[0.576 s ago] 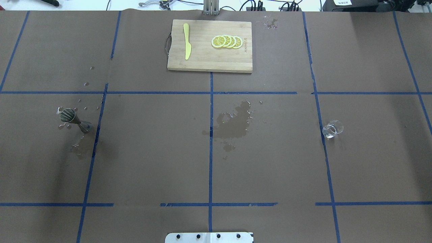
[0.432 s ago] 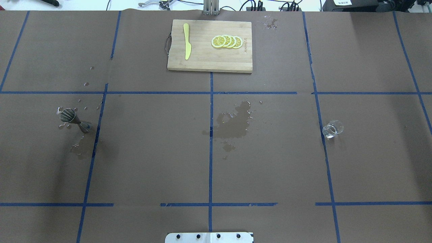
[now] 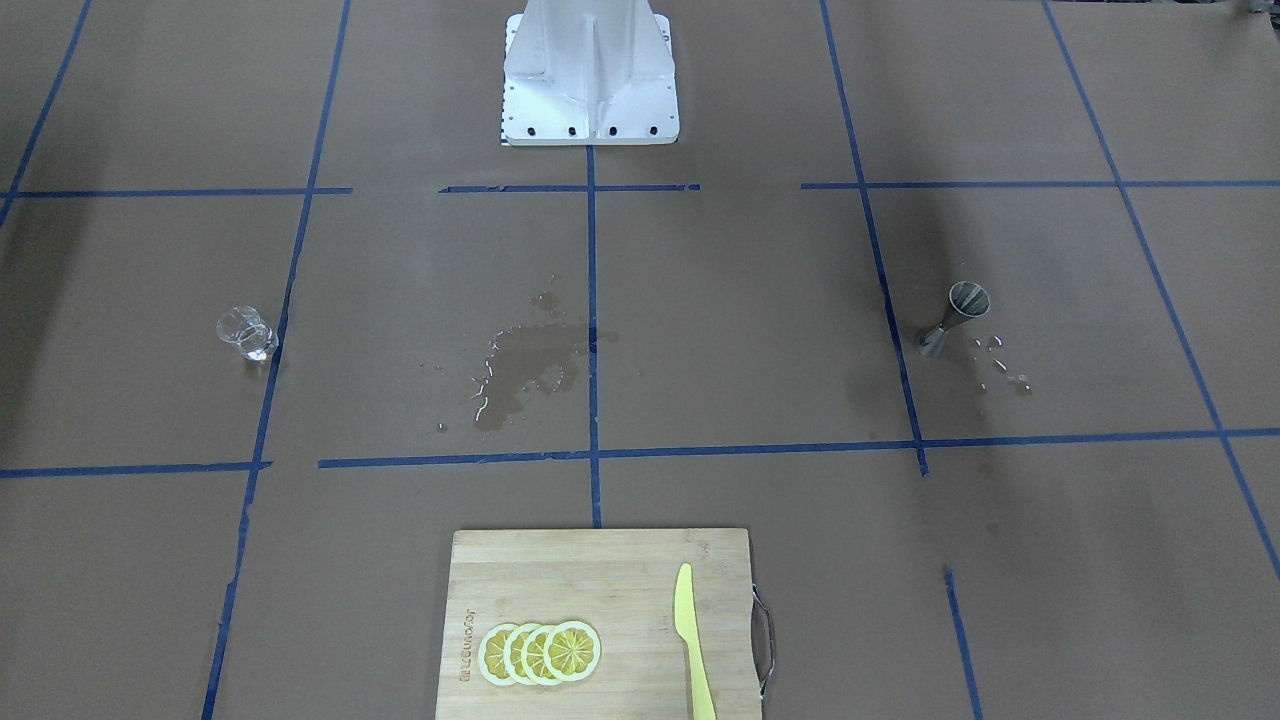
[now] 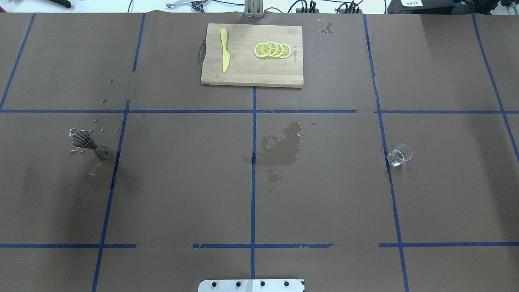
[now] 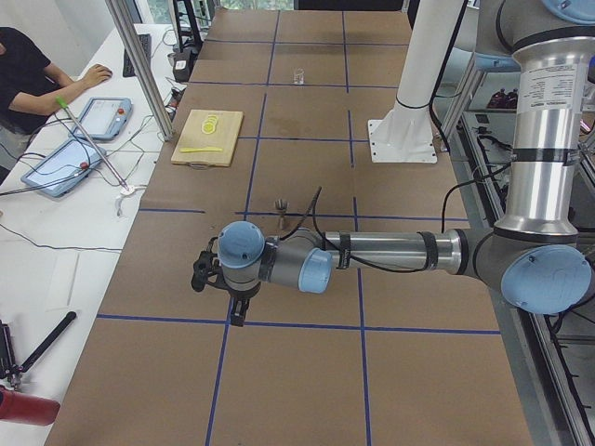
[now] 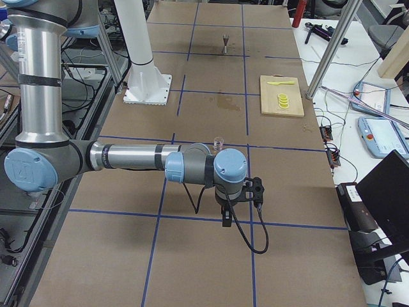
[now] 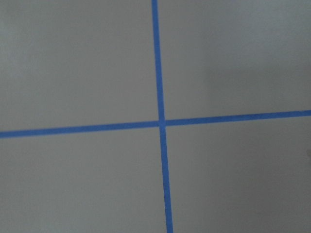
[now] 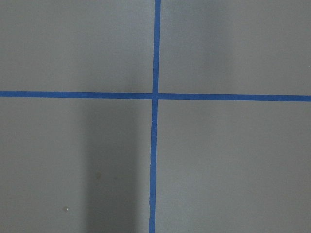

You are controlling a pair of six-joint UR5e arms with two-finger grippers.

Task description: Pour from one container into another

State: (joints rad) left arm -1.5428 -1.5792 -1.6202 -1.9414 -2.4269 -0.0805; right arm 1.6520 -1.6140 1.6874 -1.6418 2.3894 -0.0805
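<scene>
The clear glass cup [image 4: 399, 155] stands upright on the brown paper at the right of the overhead view, also seen as the cup [image 3: 246, 333] in the front-facing view. Far across the table stands the silver jigger [image 4: 91, 144], upright among water droplets, shown too as the jigger [image 3: 955, 318]. Neither gripper appears in the overhead, front-facing or wrist views. My left gripper [image 5: 236, 312] hangs over the paper nearer the camera than the jigger [image 5: 282, 203]; my right gripper [image 6: 226, 216] hangs nearer the camera than the cup [image 6: 218, 142]. I cannot tell whether either is open or shut.
A wooden cutting board [image 4: 251, 69] at the back centre carries lemon slices [image 4: 272, 50] and a yellow knife [image 4: 224, 49]. A wet spill [image 4: 282, 148] darkens the paper mid-table. The robot base plate [image 4: 251, 285] sits at the near edge. Both wrist views show only taped paper.
</scene>
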